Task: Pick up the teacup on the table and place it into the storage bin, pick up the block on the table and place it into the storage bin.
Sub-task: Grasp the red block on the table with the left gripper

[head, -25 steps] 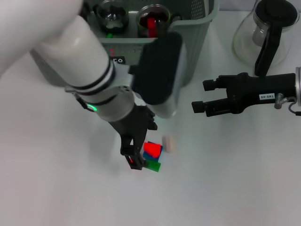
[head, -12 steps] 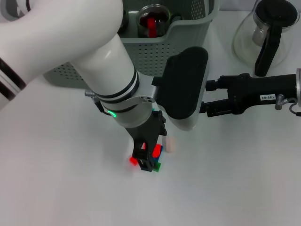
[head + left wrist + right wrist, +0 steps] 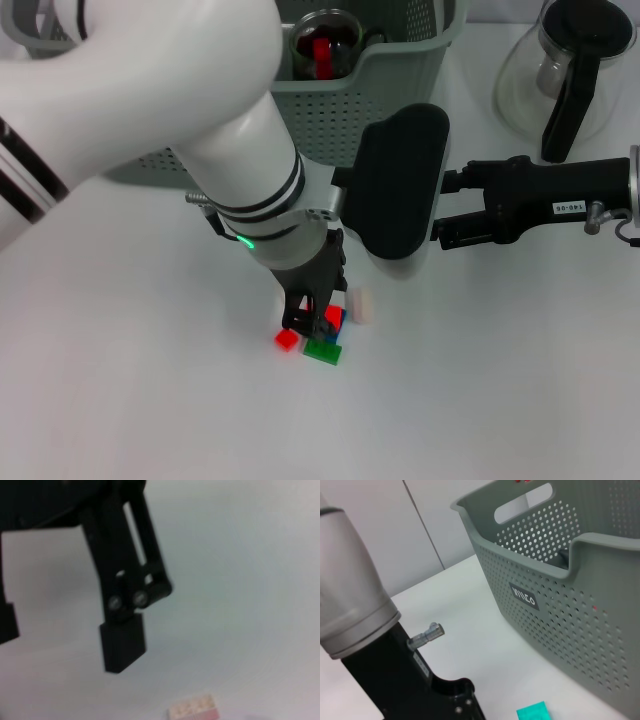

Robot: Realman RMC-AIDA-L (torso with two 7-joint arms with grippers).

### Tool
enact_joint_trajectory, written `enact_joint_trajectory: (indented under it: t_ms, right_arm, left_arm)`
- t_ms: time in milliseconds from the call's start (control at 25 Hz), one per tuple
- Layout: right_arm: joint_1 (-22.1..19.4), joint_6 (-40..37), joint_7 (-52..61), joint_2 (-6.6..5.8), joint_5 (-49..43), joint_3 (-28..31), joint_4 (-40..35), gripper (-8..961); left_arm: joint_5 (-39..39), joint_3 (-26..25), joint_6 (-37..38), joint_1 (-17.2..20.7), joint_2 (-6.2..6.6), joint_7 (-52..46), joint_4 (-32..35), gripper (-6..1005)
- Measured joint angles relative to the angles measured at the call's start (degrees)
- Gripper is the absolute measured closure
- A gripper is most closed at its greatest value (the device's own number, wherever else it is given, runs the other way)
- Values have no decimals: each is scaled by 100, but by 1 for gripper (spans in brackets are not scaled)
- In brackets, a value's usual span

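Note:
A small pile of coloured blocks lies on the white table, with a green piece at its front. A loose red block lies to its left and a cream block to its right. My left gripper hangs directly over the pile, open. In the left wrist view one black finger shows, with nothing gripped and the cream block beyond. A glass teacup with red inside stands in the storage bin. My right gripper hovers open to the right of the bin.
A glass teapot with a black lid and handle stands at the back right. The left arm's black wrist housing covers part of the right gripper. The bin's label and a green block show in the right wrist view.
My left arm swung right and lowered its gripper onto the block pile. A small red block now lies apart, left of the pile. The right arm stayed put.

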Motion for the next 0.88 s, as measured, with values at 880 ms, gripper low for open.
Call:
enact_joint_trajectory:
  t_ms: [880]
  right_arm:
    - [0,89,-37,0,10,0,3,13]
  left_arm:
    - [95,332,-62,-108,-9,-211,-110,529]
